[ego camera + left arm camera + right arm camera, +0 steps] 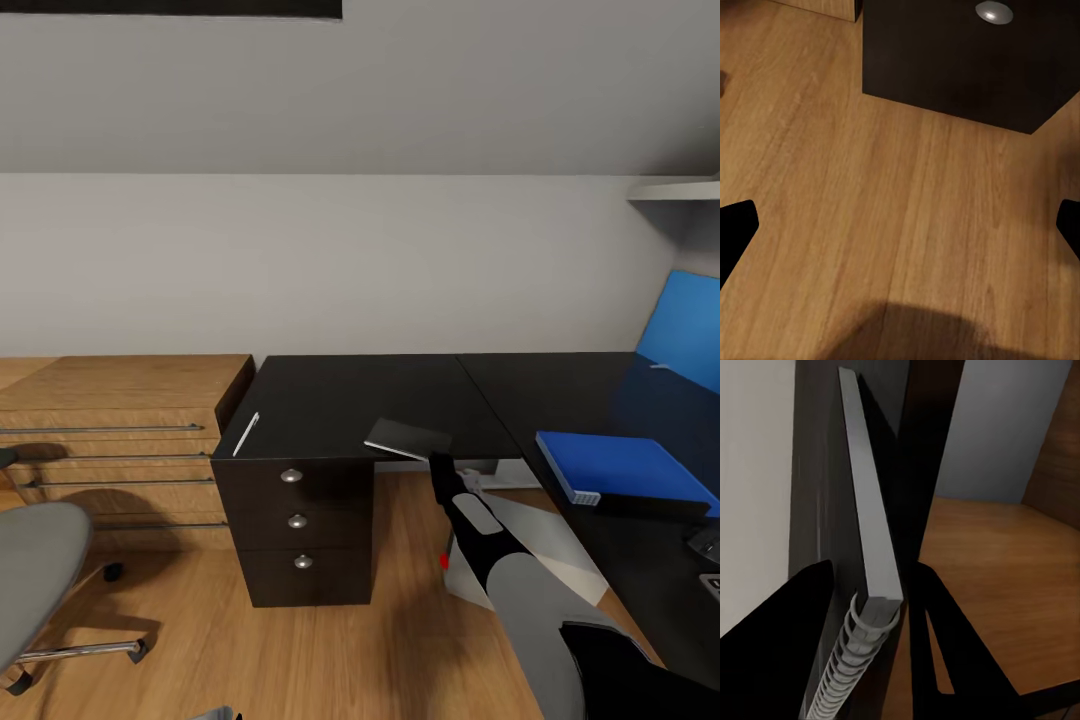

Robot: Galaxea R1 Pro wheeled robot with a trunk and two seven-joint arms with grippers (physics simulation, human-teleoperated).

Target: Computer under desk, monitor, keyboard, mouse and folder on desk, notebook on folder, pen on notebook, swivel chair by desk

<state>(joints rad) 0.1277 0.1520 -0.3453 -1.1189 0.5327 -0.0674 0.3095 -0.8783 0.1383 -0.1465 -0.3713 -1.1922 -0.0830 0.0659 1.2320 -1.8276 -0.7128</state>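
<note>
One notebook (408, 438) overhanging black desk (340, 400) edge.

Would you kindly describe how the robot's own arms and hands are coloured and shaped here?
The right arm has rounded light grey shells between glossy black joints, with a pale oval panel near the wrist. It tapers to a slim black right hand. At both wrist cameras the fingers appear as plain black blades; the left hand has no markings.

The desk (400, 395) is glossy black with silver knobs (297, 521); on it lie a bright blue folder (625, 465), a dark grey notebook (408, 437) and a white pen (246, 433). The floor (400, 640) is light wood, the low cabinet (120, 400) oak, the swivel chair (35, 570) grey
</note>
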